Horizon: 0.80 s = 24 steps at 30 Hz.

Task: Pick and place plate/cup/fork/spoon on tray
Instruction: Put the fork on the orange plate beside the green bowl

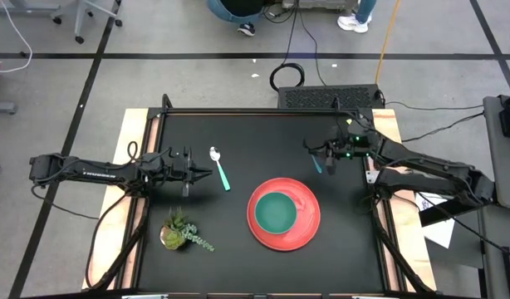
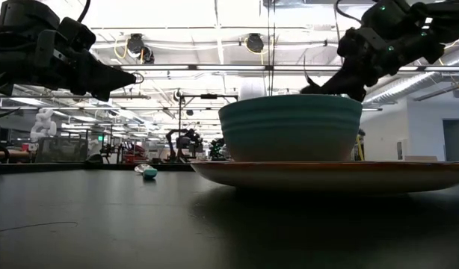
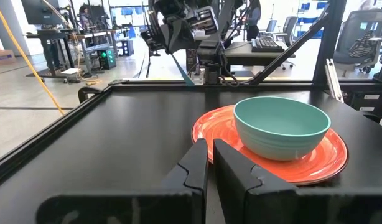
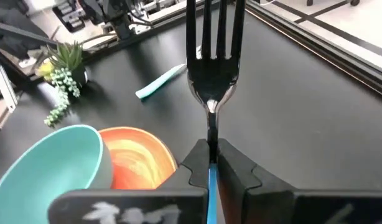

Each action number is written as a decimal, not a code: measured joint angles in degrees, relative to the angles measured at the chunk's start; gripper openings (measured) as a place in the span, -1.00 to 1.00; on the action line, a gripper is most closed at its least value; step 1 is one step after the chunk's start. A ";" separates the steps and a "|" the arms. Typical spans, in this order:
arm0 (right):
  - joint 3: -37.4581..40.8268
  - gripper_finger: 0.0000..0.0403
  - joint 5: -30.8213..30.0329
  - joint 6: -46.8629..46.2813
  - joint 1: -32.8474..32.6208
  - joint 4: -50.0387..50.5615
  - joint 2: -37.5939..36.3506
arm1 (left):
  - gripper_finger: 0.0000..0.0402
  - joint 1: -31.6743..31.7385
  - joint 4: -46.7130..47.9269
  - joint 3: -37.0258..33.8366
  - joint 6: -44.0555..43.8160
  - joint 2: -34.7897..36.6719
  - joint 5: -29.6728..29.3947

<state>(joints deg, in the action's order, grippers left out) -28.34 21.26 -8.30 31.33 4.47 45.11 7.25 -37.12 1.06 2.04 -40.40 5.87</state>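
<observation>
The teal-green cup (image 1: 277, 213) stands in the round coral-red plate (image 1: 306, 235) at the table's middle near side; both also show in the left wrist view, cup (image 3: 281, 127) and plate (image 3: 315, 163). The teal-handled spoon (image 1: 219, 169) lies flat on the table left of the plate. My right gripper (image 1: 315, 154) is shut on the fork (image 4: 211, 74) above the table, beyond the plate's far right side. My left gripper (image 1: 203, 173) is shut and empty, above the table just left of the spoon. My right gripper pinches the fork between its two fingers at the neck (image 4: 211, 144), where the metal meets the light-blue handle. The tines (image 4: 209, 28) stick out forward past the fingertips, and the handle (image 1: 317, 165) runs back under the gripper. The fork is lifted clear of the table.
A small potted plant (image 1: 178, 232) stands near the table's near left corner. The black table has a raised frame (image 1: 238, 112) around it. Bare table lies between the spoon and the right gripper and along the far side.
</observation>
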 joint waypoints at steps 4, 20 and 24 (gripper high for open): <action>0.00 -0.99 0.02 -1.11 -1.25 -1.09 -1.24 | -0.85 0.01 -0.02 0.00 0.00 0.02 0.00; 13.27 -0.99 -3.52 -10.98 -13.40 -17.81 -7.07 | -0.85 0.01 -0.02 0.00 0.00 0.01 0.00; 13.33 -0.99 -4.79 -12.15 -15.88 -17.94 -7.73 | -0.85 0.01 -0.02 0.00 0.00 0.01 0.00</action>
<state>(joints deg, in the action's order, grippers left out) -15.01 16.47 -20.45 15.45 -13.47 37.38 7.25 -37.15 1.06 2.04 -40.39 5.87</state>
